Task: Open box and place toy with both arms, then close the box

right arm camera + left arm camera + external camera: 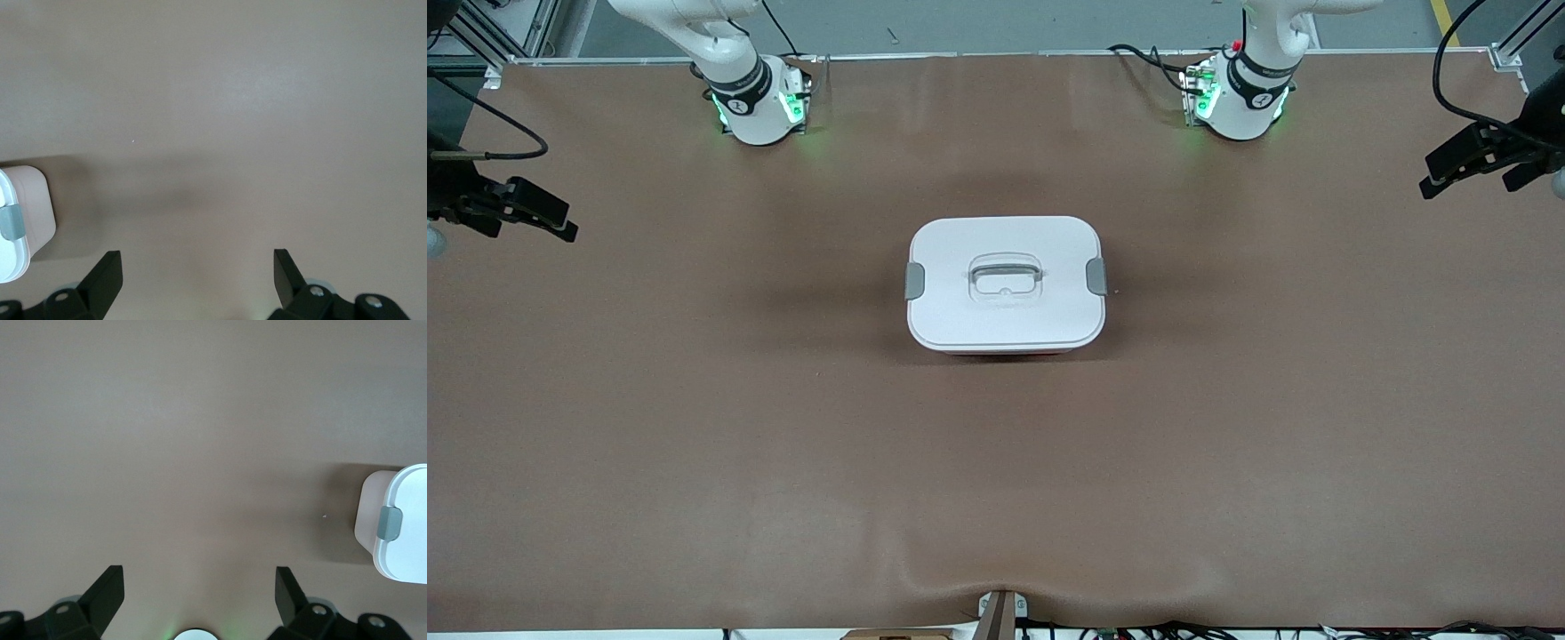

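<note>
Lid [1005, 283] covers box [1005, 350], perhaps hiding its contents; hands wait apart.

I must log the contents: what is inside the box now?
Cannot be seen: the white lid covers the box, both grey clips sit at its ends. No toy shows on the table.

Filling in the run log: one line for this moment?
box: lid on, clips down | toy: not visible | left pincer: open, over table | right pincer: open, over table

The box [1006, 283] sits mid-table [694, 427], between both arms' ends.
</note>
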`<state>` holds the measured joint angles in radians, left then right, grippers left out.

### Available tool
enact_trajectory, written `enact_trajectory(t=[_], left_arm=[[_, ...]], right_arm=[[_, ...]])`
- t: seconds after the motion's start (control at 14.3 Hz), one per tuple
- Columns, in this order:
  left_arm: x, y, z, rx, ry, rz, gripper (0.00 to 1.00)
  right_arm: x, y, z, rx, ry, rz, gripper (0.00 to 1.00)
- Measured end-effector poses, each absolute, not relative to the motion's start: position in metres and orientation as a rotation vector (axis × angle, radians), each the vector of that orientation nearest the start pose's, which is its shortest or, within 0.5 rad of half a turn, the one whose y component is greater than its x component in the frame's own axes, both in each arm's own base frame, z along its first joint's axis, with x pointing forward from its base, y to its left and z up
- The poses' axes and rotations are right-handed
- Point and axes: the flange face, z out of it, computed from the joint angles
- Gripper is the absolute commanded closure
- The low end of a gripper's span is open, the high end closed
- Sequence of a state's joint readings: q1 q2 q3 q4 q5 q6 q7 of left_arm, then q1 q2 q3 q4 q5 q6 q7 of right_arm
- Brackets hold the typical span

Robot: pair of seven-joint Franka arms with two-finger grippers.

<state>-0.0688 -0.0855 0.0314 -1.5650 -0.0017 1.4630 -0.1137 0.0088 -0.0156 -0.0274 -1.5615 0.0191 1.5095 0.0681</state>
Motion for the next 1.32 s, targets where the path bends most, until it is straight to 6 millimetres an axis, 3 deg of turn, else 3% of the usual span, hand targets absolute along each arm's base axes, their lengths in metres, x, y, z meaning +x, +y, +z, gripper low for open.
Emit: enact_trajectory(t=[0.42, 1.32], left_arm=[[0.519, -0.019, 0.669, -3.143, -0.12, 0.004, 0.0], [0.537, -0.02, 0.649, -3.141, -0.118, 0.019, 0.0]], right_arm=[[0.543, -0.008, 0.632, -3.12, 0.134, 0.058, 0.0], [0.543, -0.007, 0.632, -3.12, 0.132, 0.062, 0.0]])
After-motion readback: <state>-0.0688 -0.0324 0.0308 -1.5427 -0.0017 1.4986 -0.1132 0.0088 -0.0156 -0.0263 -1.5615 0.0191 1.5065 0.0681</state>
